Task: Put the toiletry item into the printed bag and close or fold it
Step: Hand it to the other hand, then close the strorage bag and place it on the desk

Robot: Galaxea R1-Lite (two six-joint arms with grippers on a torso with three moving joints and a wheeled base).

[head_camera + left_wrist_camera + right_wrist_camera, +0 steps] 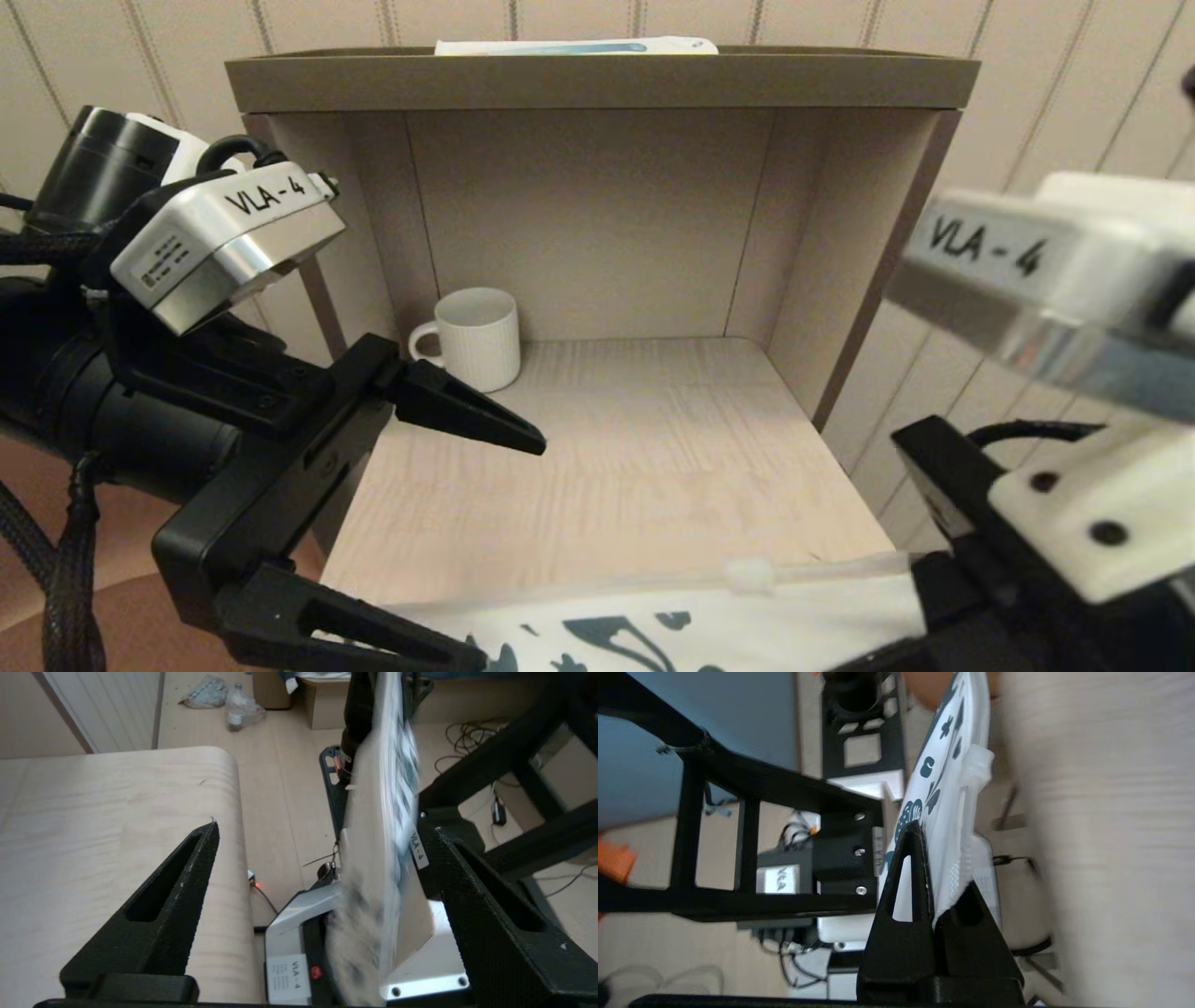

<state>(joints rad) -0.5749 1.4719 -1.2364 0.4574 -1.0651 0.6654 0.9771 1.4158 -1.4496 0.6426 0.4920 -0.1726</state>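
The right gripper has its black fingers pressed together on one edge of the flat white pouch printed with dark teal shapes, at the near right of the pale wood shelf, so the printed bag hangs from that one pinch with its clear zip strip along the top, at the shelf's near edge. The left gripper is at the near left with its fingers spread wide and the bag's left end loose between them; one tip is over the shelf and the other beside the bag's left end, probably placed to take or steady that end. The slim white tube cannot be seen in any view, so whether it is already inside the bag cannot be told. A ribbed white mug stands at the far left of the brown open cabinet, and a long white-and-blue box lies on top of it; behind is a striped pale wall, and below are a light floor, cables and cardboard boxes
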